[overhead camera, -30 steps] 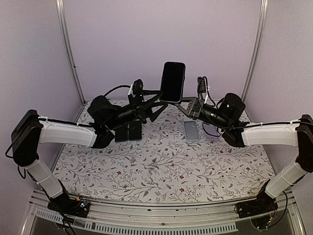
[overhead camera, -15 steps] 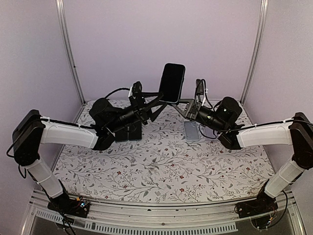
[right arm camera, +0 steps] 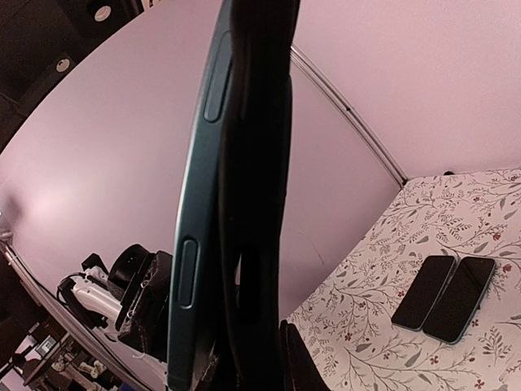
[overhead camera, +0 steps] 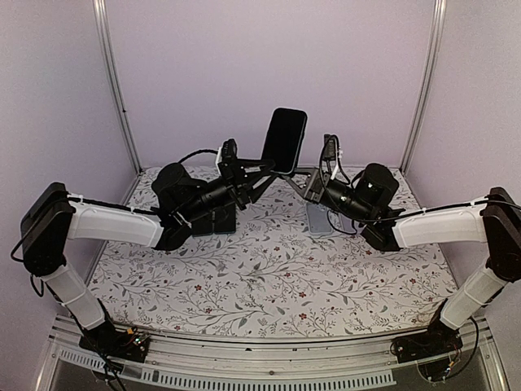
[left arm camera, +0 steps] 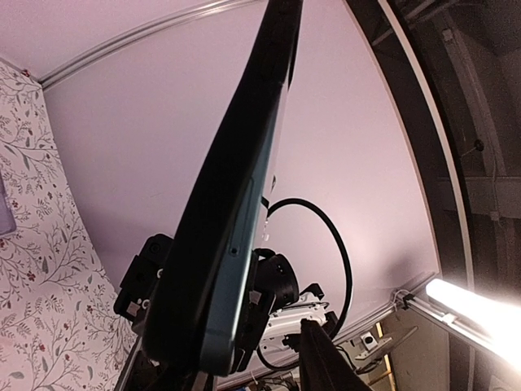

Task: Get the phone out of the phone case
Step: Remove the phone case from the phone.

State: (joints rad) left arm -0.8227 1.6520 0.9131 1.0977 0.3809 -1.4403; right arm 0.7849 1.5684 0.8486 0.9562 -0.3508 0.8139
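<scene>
1. The phone (overhead camera: 284,140) stands aloft over the far part of the table (overhead camera: 269,285), tilted and lower end down, between the two arms. It touches nothing but the fingers.
2. The left gripper (overhead camera: 265,172) reaches in from the left and the right gripper (overhead camera: 299,176) from the right. The right seems to have its fingers clamped on the lower end; the left is still closing. In each wrist view one finger (left arm camera: 324,366) (right arm camera: 293,362) shows beside the edge and the other is hidden.
3. Seen edge-on from the right wrist, a teal body with side buttons lies against the black phone case (right arm camera: 256,204). I cannot tell whether the two have begun to part.
4. I judge the phone stiff, fairly heavy for its size, smooth and breakable if dropped. The case looks like a thin shell that flexes and grips at its corners.
5. The sensible hold is one pair of fingers on the case rim near a corner. The other pair should take the phone's flat faces, clear of the buttons.
6. Peeling should go corner by corner, since a sudden release could throw the phone down.
7. Two dark handsets (overhead camera: 213,221) and a grey one (overhead camera: 319,218) lie below and would be struck by a fall.
</scene>
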